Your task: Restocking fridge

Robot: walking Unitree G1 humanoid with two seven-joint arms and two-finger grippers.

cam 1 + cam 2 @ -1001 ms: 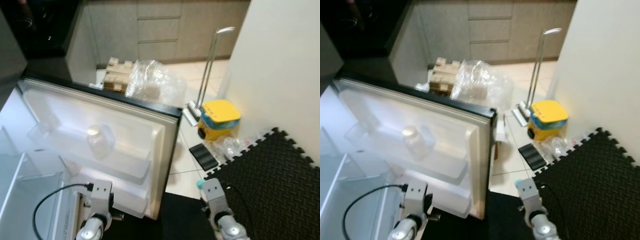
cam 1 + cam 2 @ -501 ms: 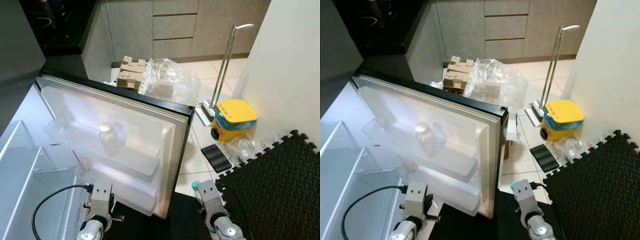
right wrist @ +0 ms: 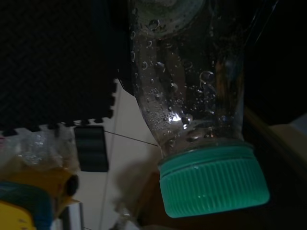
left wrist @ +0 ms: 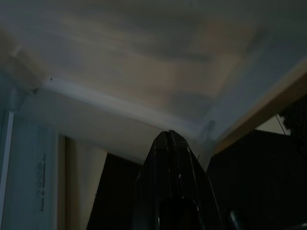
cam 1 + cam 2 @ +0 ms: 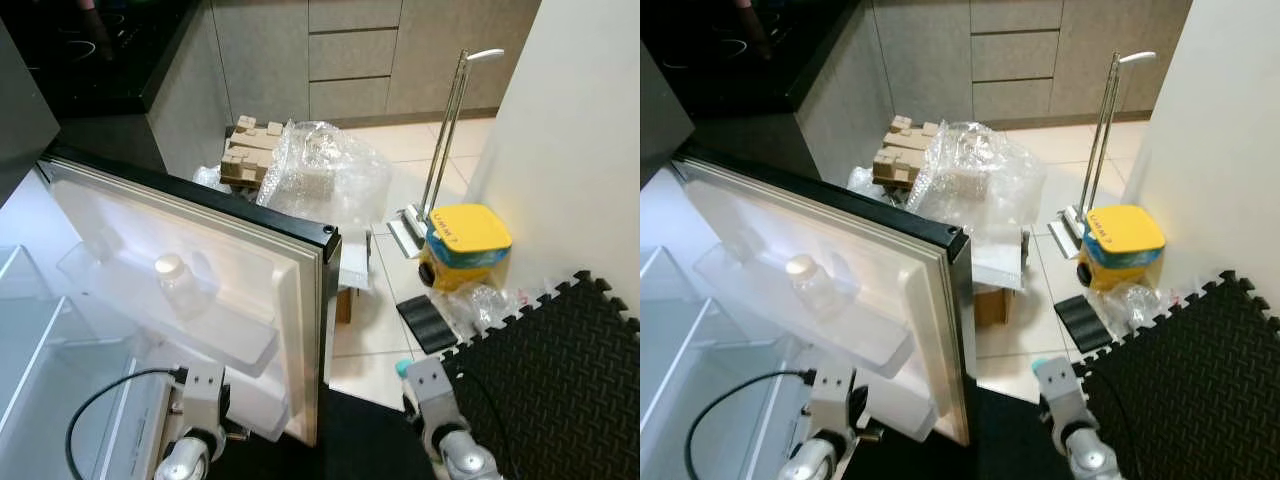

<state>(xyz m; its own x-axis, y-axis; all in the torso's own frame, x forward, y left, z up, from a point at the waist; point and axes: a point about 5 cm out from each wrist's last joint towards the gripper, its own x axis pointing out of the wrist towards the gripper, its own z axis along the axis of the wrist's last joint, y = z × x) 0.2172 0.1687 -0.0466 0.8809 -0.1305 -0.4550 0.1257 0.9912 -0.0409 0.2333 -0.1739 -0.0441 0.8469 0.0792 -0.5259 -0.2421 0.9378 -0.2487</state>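
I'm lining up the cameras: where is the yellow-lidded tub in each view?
Left eye view: yellow-lidded tub on the floor, right of the open fridge door, by the wall.
Right eye view: same spot.
Right wrist view: at the frame edge, past the held bottle.
Left wrist view: faces the fridge door.
Shared landmark: black puzzle mat, near the tub.

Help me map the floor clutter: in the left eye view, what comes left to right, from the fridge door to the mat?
fridge door → bubble wrap → upright pole → yellow container → black foam mat
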